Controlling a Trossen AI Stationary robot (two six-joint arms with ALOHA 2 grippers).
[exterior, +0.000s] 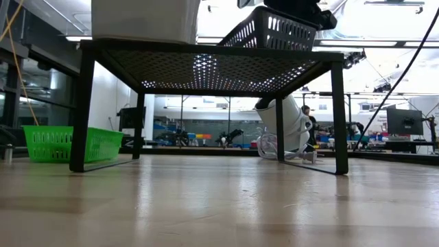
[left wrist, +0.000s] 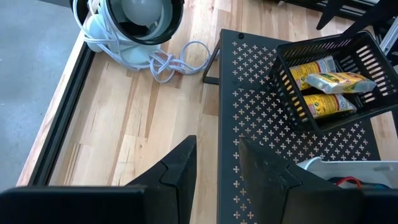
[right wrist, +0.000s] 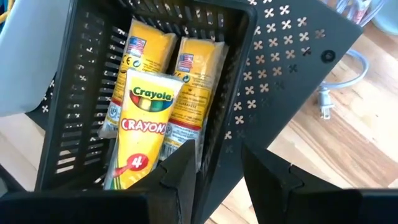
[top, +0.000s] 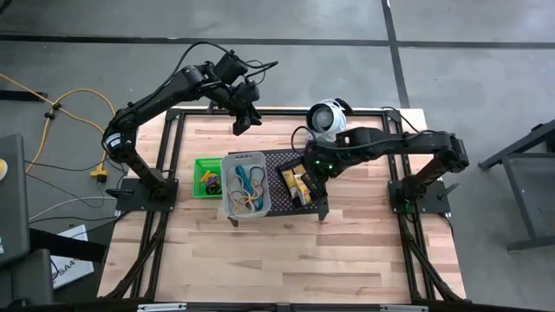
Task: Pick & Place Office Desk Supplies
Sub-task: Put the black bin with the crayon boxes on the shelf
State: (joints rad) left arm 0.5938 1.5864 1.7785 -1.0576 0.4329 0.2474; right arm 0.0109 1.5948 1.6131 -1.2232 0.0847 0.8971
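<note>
A black bin (right wrist: 81,93) with yellow crayon packs (right wrist: 146,118) sits tilted on the black perforated stand (top: 277,160). My right gripper (right wrist: 217,180) is still part open around its wall. Beside it on the stand is a clear bin (top: 245,184) holding coloured bands. A green bin (top: 206,178) with small loops rests on the table at the stand's left. My left gripper (top: 244,120) hangs open over the table's far edge, holding nothing. In the left wrist view it (left wrist: 217,171) looks down on the stand and the black bin (left wrist: 323,74). My right gripper is at the black bin's side wall near a corner (right wrist: 219,140), one finger inside the bin and one outside. The fingers come from above, pointing steeply down. In the low view the bin (exterior: 274,29) sits tilted, its lower edge on the stand top (exterior: 219,68).
A round white-and-silver device (top: 328,117) with a coiled cable (left wrist: 177,59) stands on the table behind the stand. The near half of the wooden table (top: 286,260) is bare. The stand's legs (exterior: 81,110) reach down to the table.
</note>
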